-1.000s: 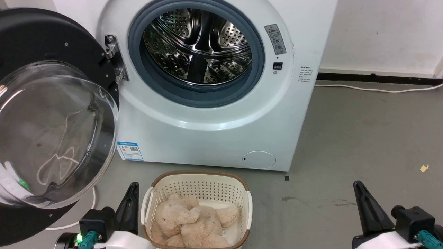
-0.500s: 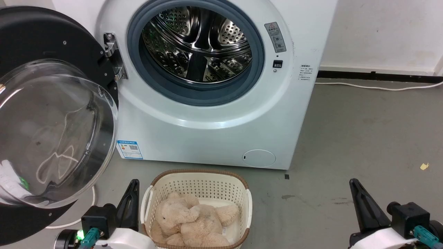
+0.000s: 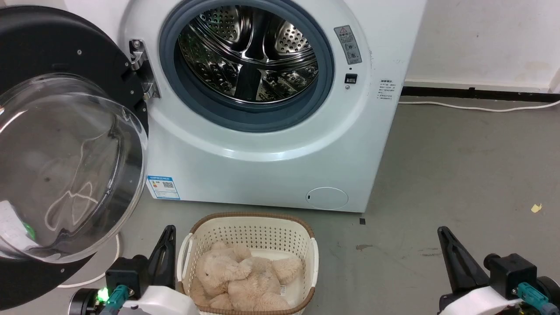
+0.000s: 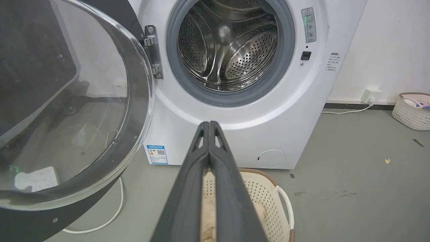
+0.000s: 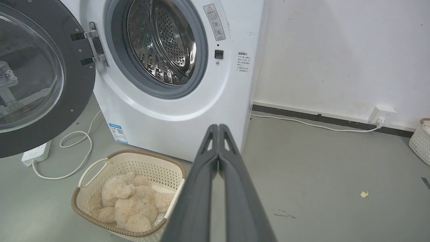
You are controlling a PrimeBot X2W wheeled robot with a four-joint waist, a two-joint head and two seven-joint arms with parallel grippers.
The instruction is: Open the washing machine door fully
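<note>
washing machine door (image 3: 65,39): glossy black ring, clear colourless glass centre. machine body (image 3: 262,175): white. door seal (image 3: 326,87): grey-blue. drum (image 3: 227,30): bright steel, regular pattern of small round holes. label (image 3: 162,187) on the lower front: blue and white. basket (image 3: 249,229): cream walls with a grid of small holes, brown woven rim. plush toy (image 3: 236,280): beige. floor (image 3: 459,166): plain grey, with one small yellow scrap (image 3: 536,208). wall (image 3: 481,39): white, with black skirting (image 3: 481,94). left gripper (image 3: 168,230) and right gripper (image 3: 442,232): black fingers, teal connectors at the base.
</note>
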